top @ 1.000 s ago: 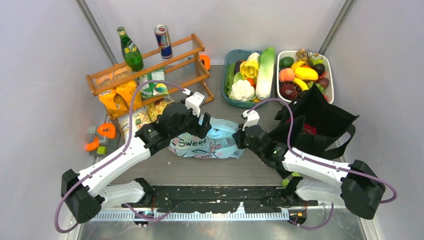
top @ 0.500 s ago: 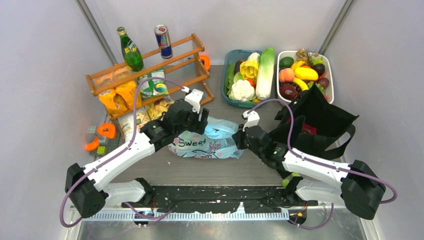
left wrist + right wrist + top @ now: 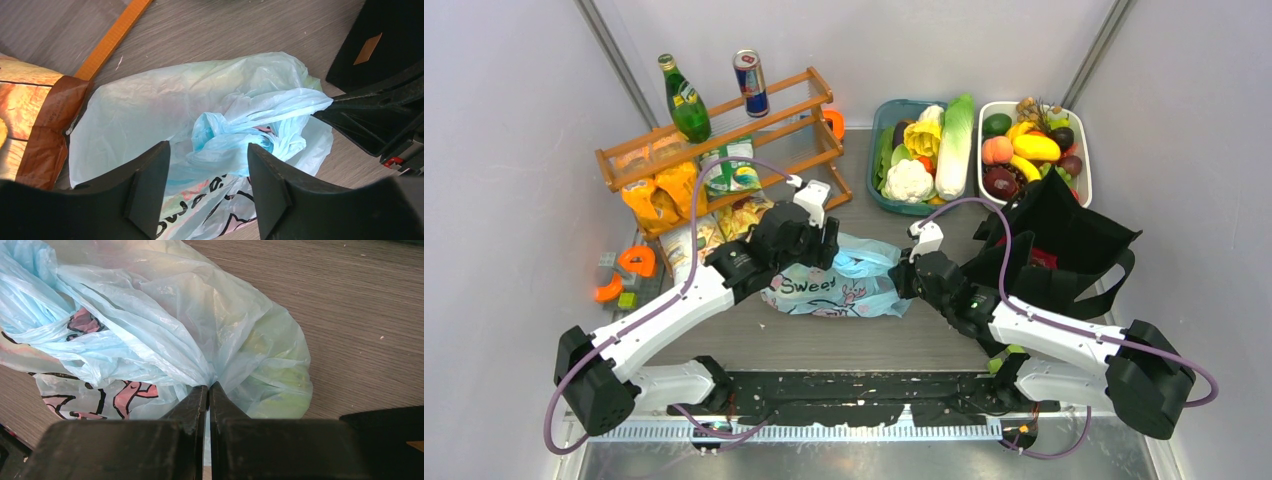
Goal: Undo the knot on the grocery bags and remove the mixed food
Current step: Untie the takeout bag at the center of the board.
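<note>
— Where is the knot?
— On top of the blue bag (image 3: 829,285), which lies between the two arms. The knot (image 3: 235,132) sits between the left claw's (image 3: 207,165) parted jaws, and they grip nothing. The right claw (image 3: 208,388) is pinched tight on a fold of the bag.
— How will it handle?
— Probably thin, soft, slippery film. A loose loop beside the knot looks the best hold. A snack packet (image 3: 35,115) and the black tote (image 3: 1074,240) crowd either side.

Left arm (image 3: 674,310), right arm (image 3: 1044,335): white link shells, black joint housings, bulky black base blocks. Purple cable (image 3: 686,215) loops along each. White camera block (image 3: 812,203) at each wrist. Left end effector (image 3: 207,185), right end effector (image 3: 208,390): matte black, wedge-shaped fingers (image 3: 150,190).
</note>
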You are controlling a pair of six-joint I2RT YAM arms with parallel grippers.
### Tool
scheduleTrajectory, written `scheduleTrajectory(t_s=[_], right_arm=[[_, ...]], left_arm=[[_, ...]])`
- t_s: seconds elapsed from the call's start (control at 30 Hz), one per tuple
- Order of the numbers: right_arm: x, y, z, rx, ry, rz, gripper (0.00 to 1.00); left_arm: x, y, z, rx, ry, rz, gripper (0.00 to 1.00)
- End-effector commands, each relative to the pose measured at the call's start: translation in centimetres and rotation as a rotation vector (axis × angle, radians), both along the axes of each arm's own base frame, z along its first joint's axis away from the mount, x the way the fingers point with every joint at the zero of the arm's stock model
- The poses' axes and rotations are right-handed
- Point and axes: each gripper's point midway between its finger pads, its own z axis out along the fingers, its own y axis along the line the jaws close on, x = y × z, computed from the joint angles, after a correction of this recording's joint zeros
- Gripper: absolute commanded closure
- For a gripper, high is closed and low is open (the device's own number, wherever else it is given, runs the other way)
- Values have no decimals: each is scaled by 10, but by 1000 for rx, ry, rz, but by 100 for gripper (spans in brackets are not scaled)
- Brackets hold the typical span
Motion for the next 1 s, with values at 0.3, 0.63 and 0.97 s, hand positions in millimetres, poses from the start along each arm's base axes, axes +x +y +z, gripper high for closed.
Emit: scheduleTrajectory(t_s=[0.3,0.63,0.97], right_arm=[[5,2,9,24,-28,-10,95],[12,-4,15,8,-48,-29,95],[28,-31,7,7,-22,-87,95]], left_arm=[[-8,3,-19,44,38,-3,53],[-7,13,3,23,-28,31,100],[-10,77,32,64,-170,213,100]])
